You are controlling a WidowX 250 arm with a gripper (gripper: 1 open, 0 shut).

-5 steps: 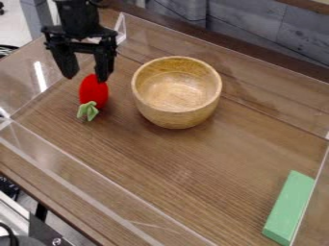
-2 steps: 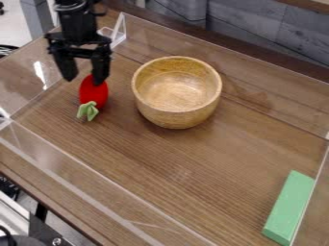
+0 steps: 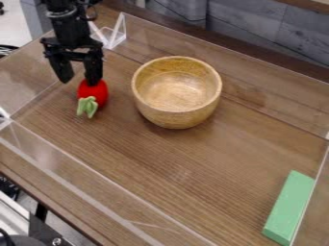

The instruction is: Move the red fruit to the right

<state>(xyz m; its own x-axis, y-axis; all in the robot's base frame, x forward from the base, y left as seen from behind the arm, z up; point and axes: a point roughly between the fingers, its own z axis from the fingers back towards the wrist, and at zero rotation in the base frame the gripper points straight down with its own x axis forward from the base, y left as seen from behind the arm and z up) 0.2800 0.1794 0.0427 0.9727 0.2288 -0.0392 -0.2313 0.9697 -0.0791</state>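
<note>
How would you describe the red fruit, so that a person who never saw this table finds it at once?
Start at the wooden bowl in the middle of the table. Left of the bowl, apart from it, under the open pincer, lies the red fruit. It is the only red thing, small, with a light green leafy end.

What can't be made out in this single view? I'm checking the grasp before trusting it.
- Top of the red fruit: hidden behind the open gripper, so contact is unclear.
- Arm above the gripper: cut off by the top edge.
</note>
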